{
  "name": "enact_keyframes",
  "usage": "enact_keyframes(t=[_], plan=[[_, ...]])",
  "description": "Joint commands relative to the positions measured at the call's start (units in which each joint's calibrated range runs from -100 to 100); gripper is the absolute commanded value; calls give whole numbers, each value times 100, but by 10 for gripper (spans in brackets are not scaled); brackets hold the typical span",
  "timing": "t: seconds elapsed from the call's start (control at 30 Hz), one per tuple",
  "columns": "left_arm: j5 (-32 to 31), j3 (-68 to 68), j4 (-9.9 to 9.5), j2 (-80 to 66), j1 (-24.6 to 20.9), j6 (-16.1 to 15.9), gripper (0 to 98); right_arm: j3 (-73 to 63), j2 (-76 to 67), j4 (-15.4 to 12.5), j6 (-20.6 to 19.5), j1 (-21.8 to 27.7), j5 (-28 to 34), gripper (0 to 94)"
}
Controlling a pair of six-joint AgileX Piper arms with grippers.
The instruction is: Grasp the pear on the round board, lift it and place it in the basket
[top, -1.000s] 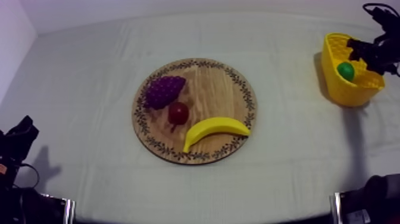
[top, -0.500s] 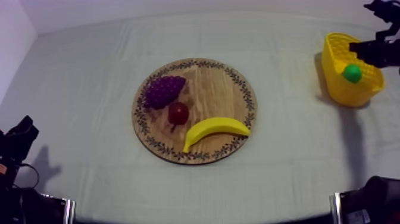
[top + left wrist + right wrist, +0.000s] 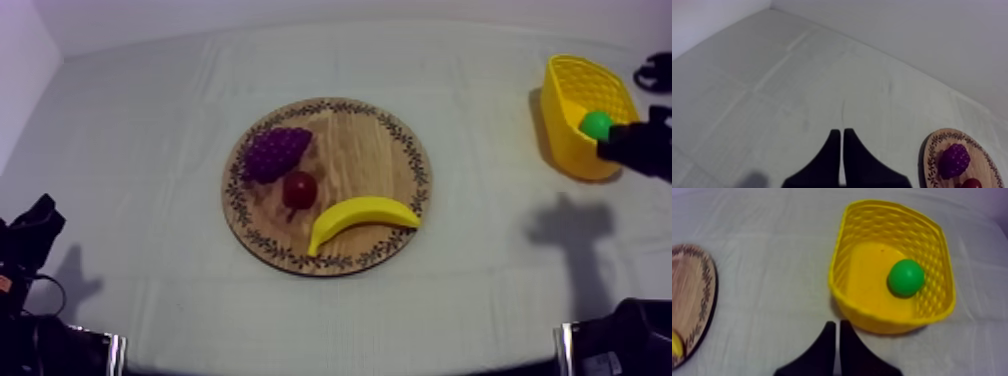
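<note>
The green pear lies inside the yellow basket at the table's far right, toward one side wall. My right gripper hovers at the basket's near rim, shut on nothing, its fingers a narrow wedge just short of the basket wall. The round wooden board in the middle carries the grapes, a small red fruit and the banana. My left gripper rests low at the left, fingers together.
Bare cloth lies between the board and the basket. Off to the side of my left gripper, the board's rim shows with the grapes on it. The board's edge also sits well away from the basket.
My right gripper has closed its fingers and drawn back from over the basket to its near rim. The pear stays in the basket, shifted slightly. The left arm has not moved.
</note>
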Motion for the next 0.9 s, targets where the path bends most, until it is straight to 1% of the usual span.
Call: enact_keyframes(t=[0.0, 0.07, 0.1, 0.27, 0.4, 0.47, 0.63, 0.73, 0.87], plan=[[1, 2, -2, 2, -2, 1, 1, 290, -1361, 395, -494, -194, 352, 11], [1, 2, -2, 2, -2, 1, 1, 382, -1799, 602, -689, -305, 522, 17], [1, 2, -2, 2, -2, 1, 1, 412, -2014, 643, -710, -342, 607, 19], [1, 2, -2, 2, -2, 1, 1, 580, -2973, 739, -621, -489, 1031, 30], [1, 2, -2, 2, -2, 0, 1, 805, -3553, 796, -581, -517, 1286, 35], [1, 2, -2, 2, -2, 2, 1, 871, -3757, 755, -519, -490, 1386, 45], [1, 2, -2, 2, -2, 0, 1, 1014, -4145, 555, -274, -403, 1738, 64], [1, 2, -2, 2, -2, -1, 1, 1138, -4218, 517, -303, -380, 1924, 84], [1, 2, -2, 2, -2, 0, 1, 1388, -4246, 409, -322, -362, 2071, 154]])
